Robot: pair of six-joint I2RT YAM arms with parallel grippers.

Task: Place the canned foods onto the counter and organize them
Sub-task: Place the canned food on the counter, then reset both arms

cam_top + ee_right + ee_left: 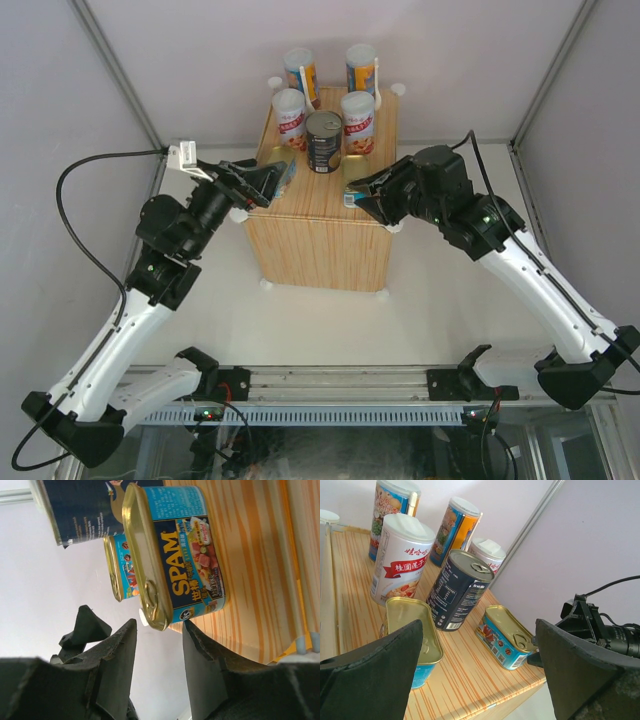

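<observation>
The left fingers stand wide apart with nothing clamped between them. Just inside the finger at the left of the wrist view, partly hidden behind its tip, a flat gold-blue tin lies on the wood-grain counter, gold lid up. Whether that finger touches it cannot be told. Toward the other finger, but short of it, the SPAM tin also lies flat on the counter. Straight ahead of the gap and beyond both tins, the dark can stands upright with its pull-tab lid on top. Past it, one to each side, are the two short white-red cans. Farthest from the fingers are the two tall blue-orange cans.

The right fingers are apart too, by a narrower gap, and grip nothing. The SPAM tin lies just ahead of their tips, its pull-tab corner at the mouth of the gap, with no contact showing. Beyond it from these fingers the gold-blue tin shows edge-on, and nearer than that a part of the dark can.

From above, the two pairs of fingers face each other across the near half of the counter, one flat tin just in front of each. The five upright cans are grouped past them at the far end. All seven containers rest on the counter top.
</observation>
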